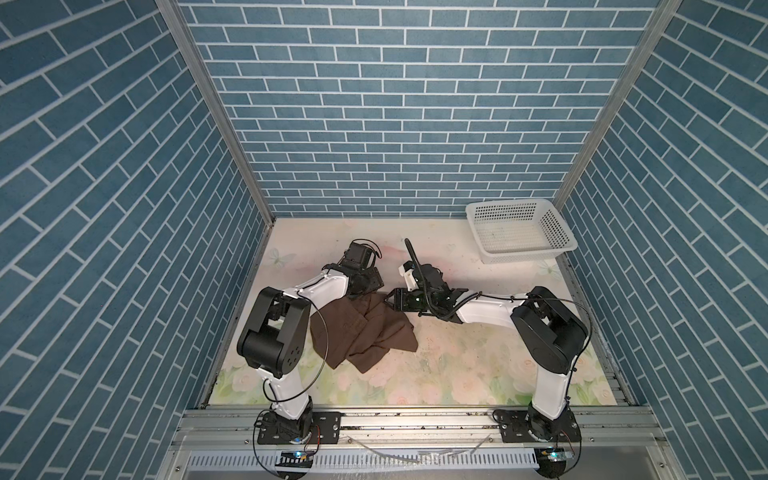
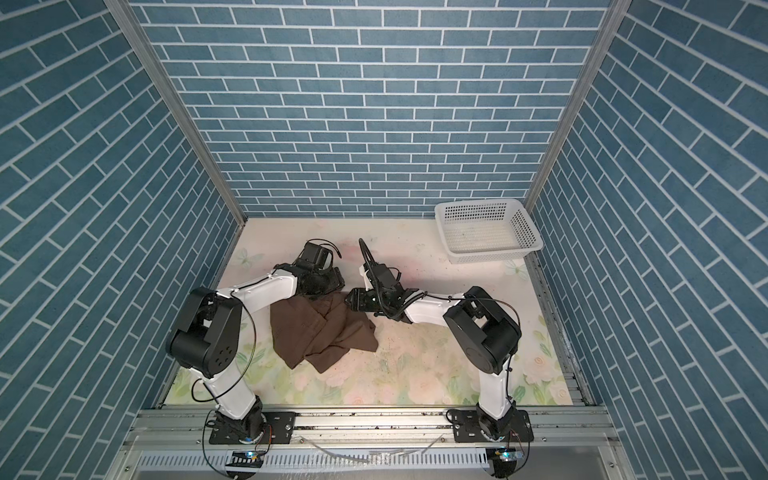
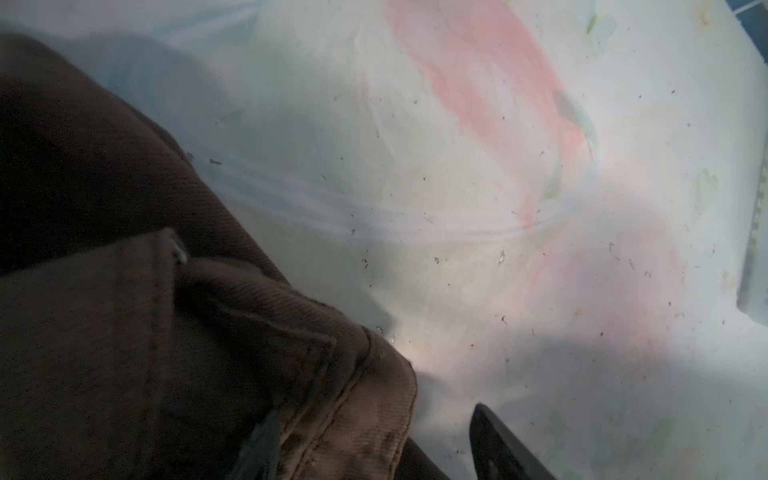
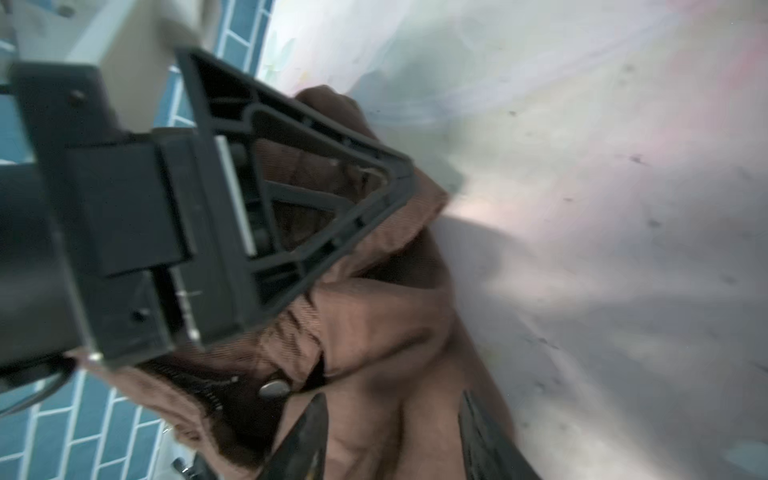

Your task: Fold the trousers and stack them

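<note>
Trousers point(image 1: 361, 328): crumpled on the surface point(image 1: 457, 353), left of centre (plain brown).
Left claw point(image 3: 380, 440): held apart over the waistband point(image 3: 353, 395).
Right claw point(image 4: 395, 432): part open over the trousers.

— What carries everything here?
— A table point(image 1: 457, 365) with a pale cover printed with pink flowers and green leaves. Small dark specks are scattered over it.
— What lies on it?
— The trousers point(image 1: 361, 328), dark brown, in a crumpled heap left of the middle, with layers lapped over one another. A metal button point(image 4: 273, 388) shows at the waist.
— Anything else?
— A white perforated basket point(image 1: 515, 254) stands flat in the far right corner, well apart from the trousers, in both top views.
</note>
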`<action>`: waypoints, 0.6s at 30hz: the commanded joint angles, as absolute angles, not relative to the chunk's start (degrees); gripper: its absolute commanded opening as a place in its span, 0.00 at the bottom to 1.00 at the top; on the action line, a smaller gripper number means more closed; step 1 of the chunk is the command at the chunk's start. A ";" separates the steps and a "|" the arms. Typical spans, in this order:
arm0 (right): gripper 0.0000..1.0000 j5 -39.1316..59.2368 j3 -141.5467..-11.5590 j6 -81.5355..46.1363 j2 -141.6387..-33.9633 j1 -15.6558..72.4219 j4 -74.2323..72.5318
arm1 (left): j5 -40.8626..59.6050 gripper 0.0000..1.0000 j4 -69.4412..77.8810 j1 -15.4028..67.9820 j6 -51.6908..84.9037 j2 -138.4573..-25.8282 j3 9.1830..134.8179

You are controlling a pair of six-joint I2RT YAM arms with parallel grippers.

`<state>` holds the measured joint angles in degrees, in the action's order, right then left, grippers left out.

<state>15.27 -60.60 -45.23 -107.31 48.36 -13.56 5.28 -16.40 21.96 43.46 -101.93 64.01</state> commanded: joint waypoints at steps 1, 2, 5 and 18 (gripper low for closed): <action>0.51 6.08 -57.08 -45.04 -102.30 48.39 -9.36 | 5.45 0.74 -18.90 21.96 42.45 -104.33 65.65; 0.51 5.37 -56.15 -44.71 -101.58 48.25 -8.80 | 5.30 0.74 -19.43 21.91 42.19 -104.94 65.65; 0.52 2.44 -54.44 -44.09 -99.80 48.08 -8.13 | 5.38 0.62 -20.12 21.94 41.59 -105.90 65.15; 0.56 -0.23 -57.21 -37.32 -91.72 48.42 -4.38 | 4.69 0.00 -27.86 23.49 36.38 -92.26 78.54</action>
<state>2.07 -55.46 -41.25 -94.52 48.12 -6.26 6.07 -25.45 22.94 39.00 -98.41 74.17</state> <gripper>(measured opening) 0.562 0.047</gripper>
